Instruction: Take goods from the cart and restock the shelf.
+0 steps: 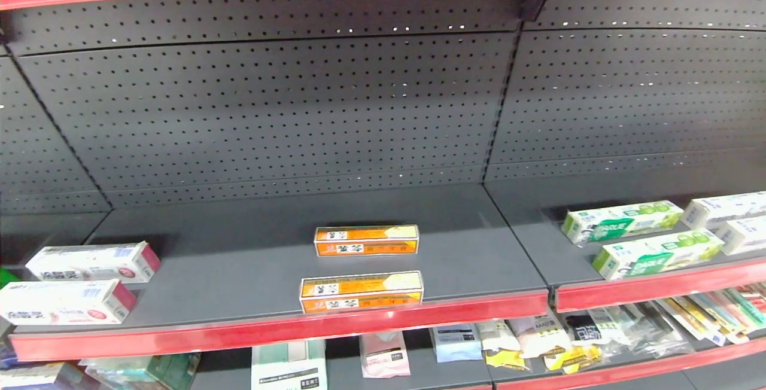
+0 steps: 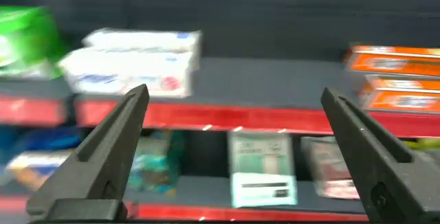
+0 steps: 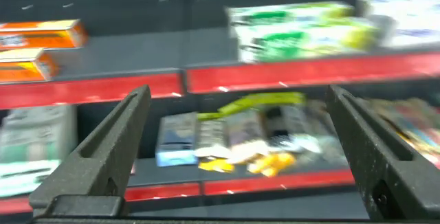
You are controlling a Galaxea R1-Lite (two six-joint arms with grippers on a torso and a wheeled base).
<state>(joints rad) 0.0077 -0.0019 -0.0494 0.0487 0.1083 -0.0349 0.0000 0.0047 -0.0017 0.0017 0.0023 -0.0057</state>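
Head camera faces the shelf square on, close in, tilted slightly down onto its deck. Left wrist camera sits lower, level with the red front edge, peering out between the spread fingers of the left gripper. It shares the orange boxes and white boxes with the head. Right wrist camera, similar height, shares the orange and green boxes.

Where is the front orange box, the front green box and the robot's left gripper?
front orange box (image 1: 361,285): head view, on its top face.
front green box (image 1: 657,253): head view, on its middle.
left gripper (image 2: 234,93): left wrist view, midway between its open fingertips.
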